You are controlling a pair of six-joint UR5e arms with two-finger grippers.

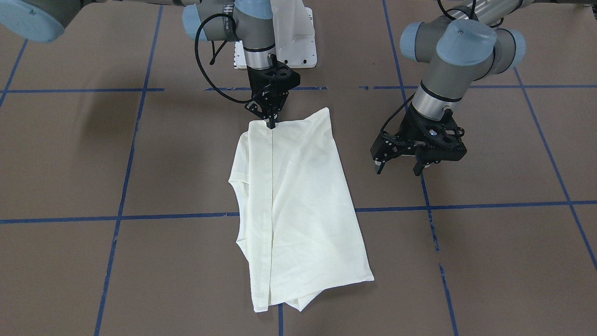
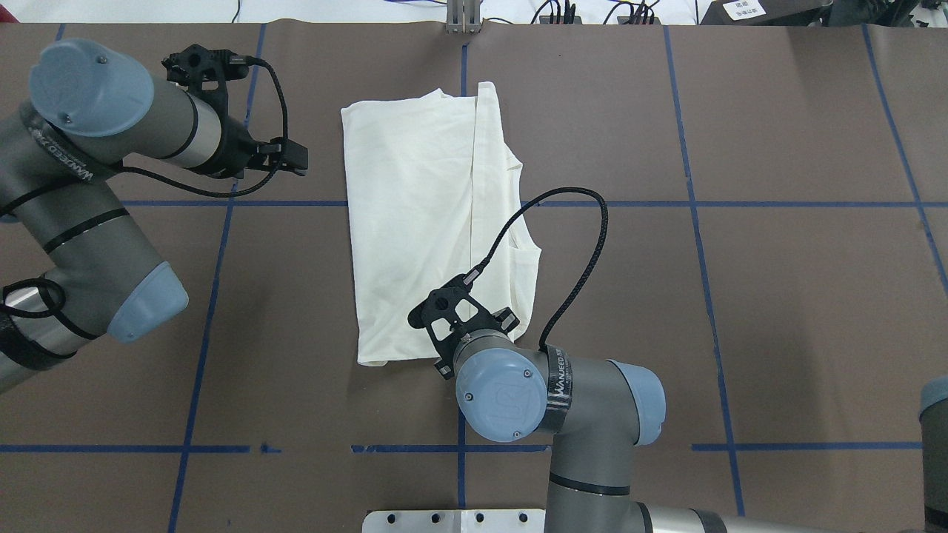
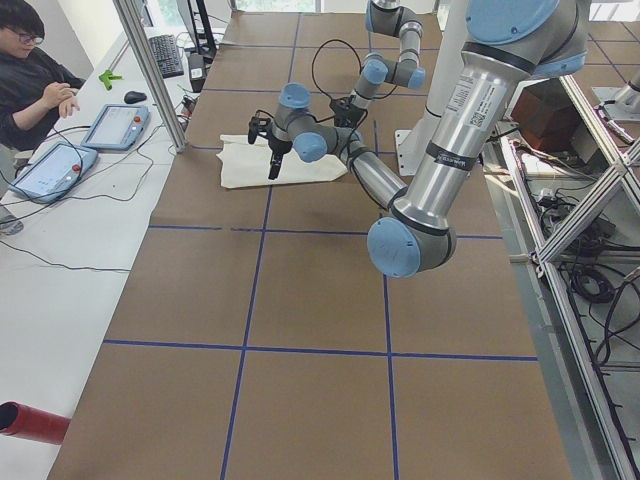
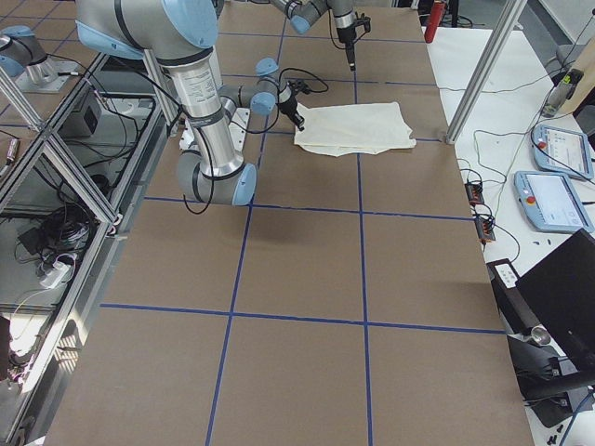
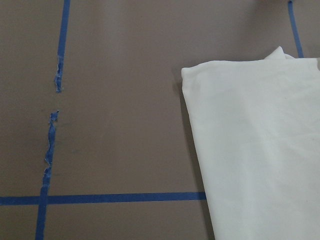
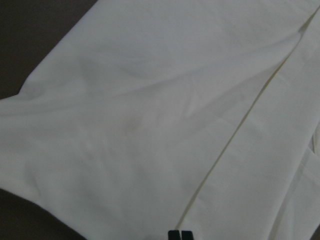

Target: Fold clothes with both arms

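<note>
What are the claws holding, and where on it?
The right gripper pinches the cream shirt at its robot-side edge, on the fold line; the left gripper is open, empty.

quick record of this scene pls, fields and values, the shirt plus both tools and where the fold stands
shirt: cream, plain side up, lying on the brown table
fold state: sides folded in to a long narrow shape, not yet folded crosswise
print: none showing
right tool: shut, tips at the shirt's robot-side edge, on the flap's edge line
left tool: open, beside the shirt, off the cloth
table marks: blue tape grid
</note>
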